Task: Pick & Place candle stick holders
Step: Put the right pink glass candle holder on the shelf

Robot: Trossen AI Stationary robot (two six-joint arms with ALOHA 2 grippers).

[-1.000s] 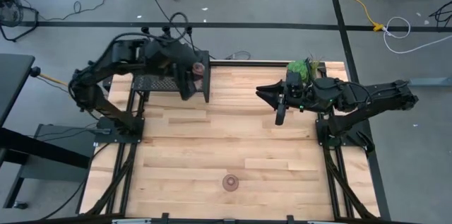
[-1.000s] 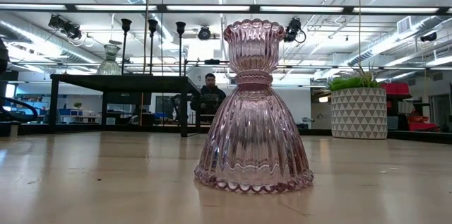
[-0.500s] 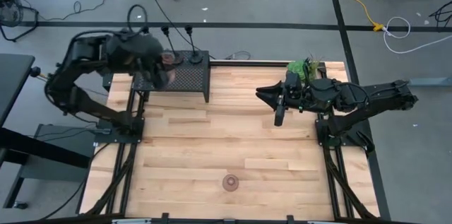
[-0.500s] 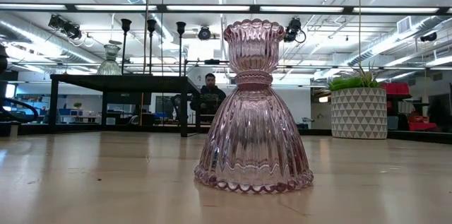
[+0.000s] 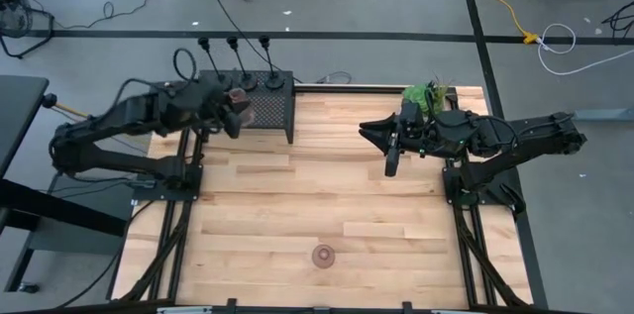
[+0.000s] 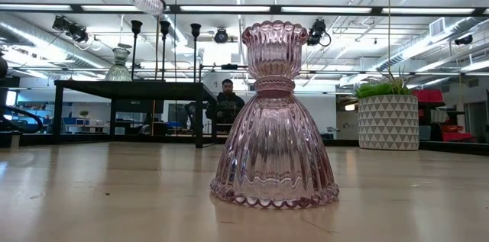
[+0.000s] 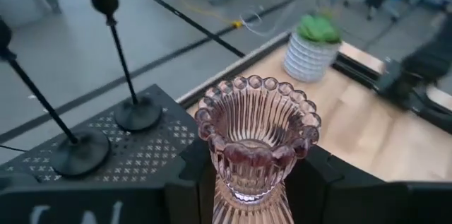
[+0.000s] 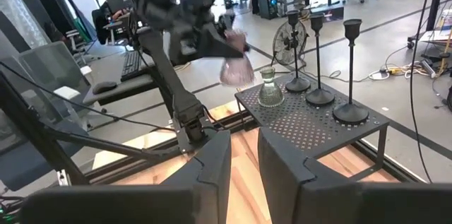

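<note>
Pink glass holder (image 6: 274, 116) stood alone on the bench (image 5: 327, 195) near its front edge. Farther back, a second pink holder (image 7: 256, 143) was clamped in the left gripper (image 5: 236, 106), held in the air beside the mesh box (image 5: 260, 106). The right gripper (image 5: 391, 146) was held over the bench with fingers slightly apart.

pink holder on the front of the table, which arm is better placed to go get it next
Probably the right. The left hand is shut on a pinkish glass holder up by the black mesh box, so it is busy. The right hand hangs over the table, carrying nothing, nearer the pink holder.
</note>
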